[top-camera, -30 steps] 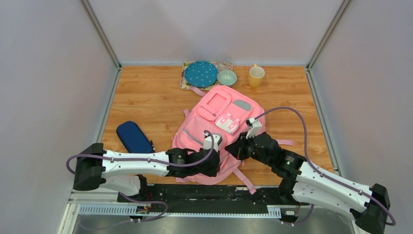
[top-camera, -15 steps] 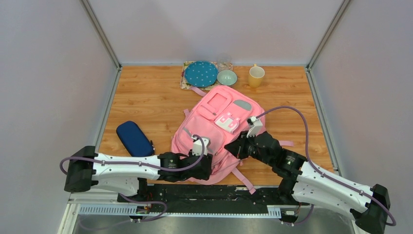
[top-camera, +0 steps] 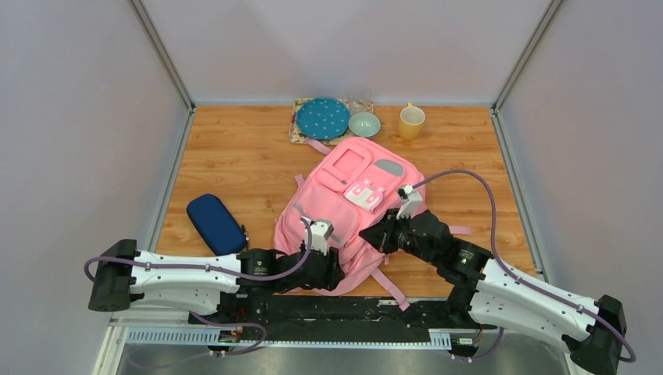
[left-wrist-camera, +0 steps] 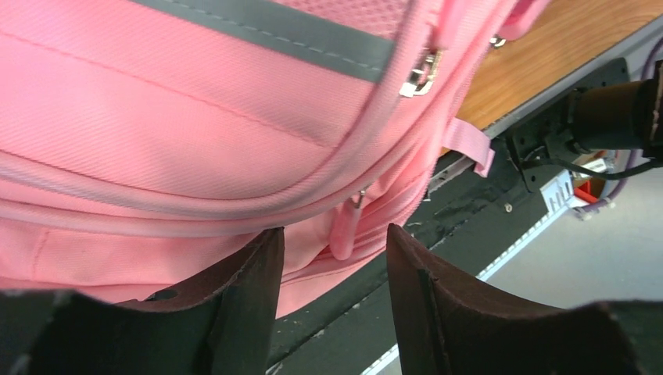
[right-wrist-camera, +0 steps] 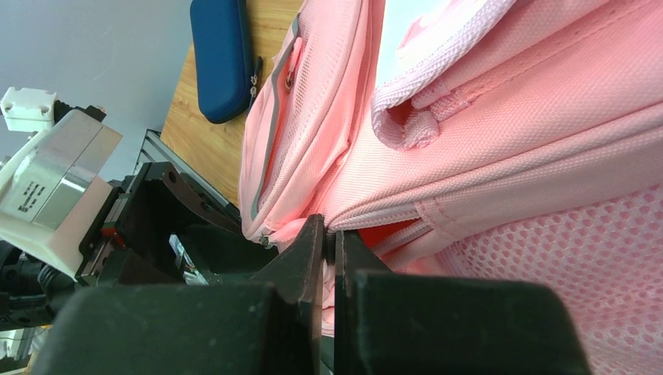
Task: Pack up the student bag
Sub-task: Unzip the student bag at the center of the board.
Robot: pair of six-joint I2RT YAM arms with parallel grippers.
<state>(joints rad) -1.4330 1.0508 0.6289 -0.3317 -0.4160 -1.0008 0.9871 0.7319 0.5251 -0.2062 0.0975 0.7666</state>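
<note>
Your left fingers [left-wrist-camera: 242, 312] have drawn back, released, with a zip pull [left-wrist-camera: 344, 234] just between their tips; right fingers [right-wrist-camera: 303, 254] pinch the student bag [top-camera: 344, 203] at a seam [right-wrist-camera: 406, 211]. It looks soft and floppy, so take that pull.

We count seven things, one of each kind.
One student bag [top-camera: 344, 203]; left of it one navy pouch [top-camera: 215, 221]; beyond it one dotted plate [top-camera: 323, 118], bowl [top-camera: 364, 123], glass [top-camera: 360, 99], yellow mug [top-camera: 411, 122], floral mat [top-camera: 297, 136].

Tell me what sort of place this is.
Likely a robot lab test cell: plain walls on metal posts box in a table, a left arm and right arm sit at its edge, with bag, plate and mug as props.
</note>
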